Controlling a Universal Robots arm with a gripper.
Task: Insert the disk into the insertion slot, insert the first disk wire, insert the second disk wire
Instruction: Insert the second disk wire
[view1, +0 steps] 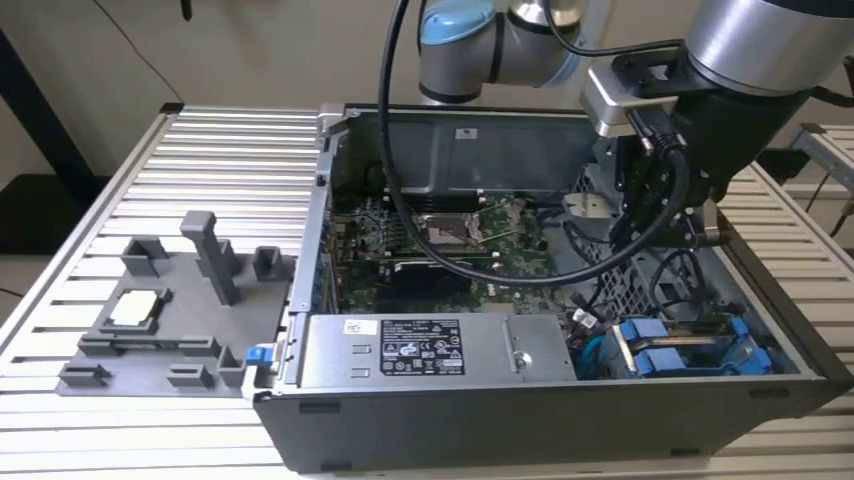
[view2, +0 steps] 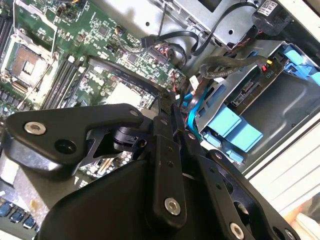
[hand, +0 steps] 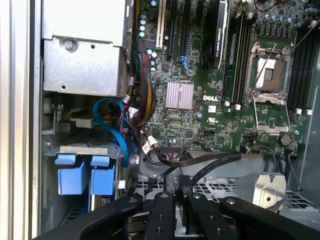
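- Gripper (hand: 175, 200) fingers pinched together on what looks like a small black connector w/ flat cable, though linkage hides the tips in both wrist views.
- Held high, about level with the open case's rim, prob. so the plug lines up w/ its port.
- Disk (hand: 82, 177) sits in its blue frame just beside the fingers, already in the bay slot.
- Motherboard (hand: 210, 100) lies beyond.
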